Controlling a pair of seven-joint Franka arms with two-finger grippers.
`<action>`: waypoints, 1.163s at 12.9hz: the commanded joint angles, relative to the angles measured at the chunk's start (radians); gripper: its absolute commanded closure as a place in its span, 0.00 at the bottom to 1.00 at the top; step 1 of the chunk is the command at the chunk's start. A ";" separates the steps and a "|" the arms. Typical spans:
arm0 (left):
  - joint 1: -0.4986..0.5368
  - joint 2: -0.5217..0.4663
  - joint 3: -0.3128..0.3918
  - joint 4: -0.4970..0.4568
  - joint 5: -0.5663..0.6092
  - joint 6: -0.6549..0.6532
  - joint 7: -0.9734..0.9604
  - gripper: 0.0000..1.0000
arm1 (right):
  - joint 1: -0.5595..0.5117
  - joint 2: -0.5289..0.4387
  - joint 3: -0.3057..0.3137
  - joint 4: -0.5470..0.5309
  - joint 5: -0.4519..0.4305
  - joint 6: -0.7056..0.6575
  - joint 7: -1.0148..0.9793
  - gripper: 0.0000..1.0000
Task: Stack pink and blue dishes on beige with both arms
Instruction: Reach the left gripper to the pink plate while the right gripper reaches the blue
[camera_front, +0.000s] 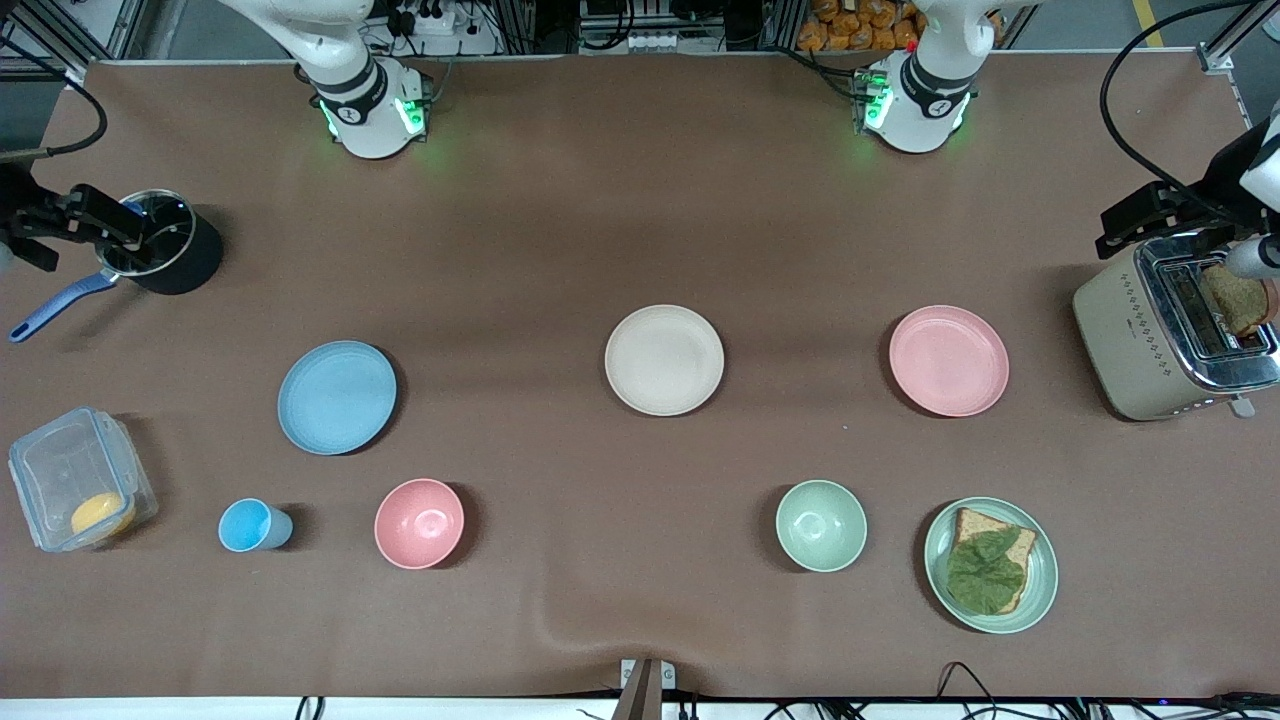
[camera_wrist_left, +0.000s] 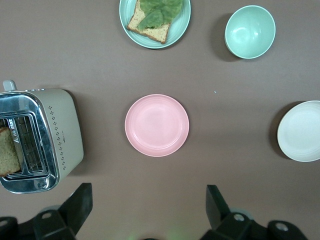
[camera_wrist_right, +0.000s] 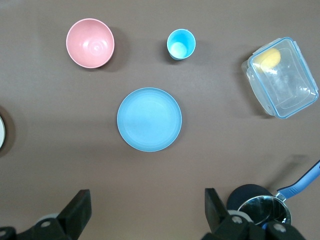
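- Lying apart on table, nothing stacked yet: beige plate mid-table, pink plate toward left arm's end, blue plate toward right arm's end.
- Hanging high w/ fingers spread wide, holding nothing: left gripper above table next to pink plate, by toaster.
- Hanging likewise, wide and empty: right gripper near blue plate, by black pot.
- Judging: each arm taking its nearer plate, moving inward to beige.
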 joint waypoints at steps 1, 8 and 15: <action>-0.002 0.004 -0.004 0.023 -0.005 -0.027 0.007 0.00 | -0.022 -0.008 0.020 -0.012 -0.004 0.011 0.013 0.00; 0.091 0.119 0.004 -0.171 0.007 0.156 0.017 0.00 | -0.028 0.021 0.020 -0.003 -0.006 0.014 -0.004 0.00; 0.144 0.144 0.004 -0.698 0.058 0.775 0.016 0.00 | -0.074 0.211 0.011 0.008 -0.016 0.042 -0.220 0.00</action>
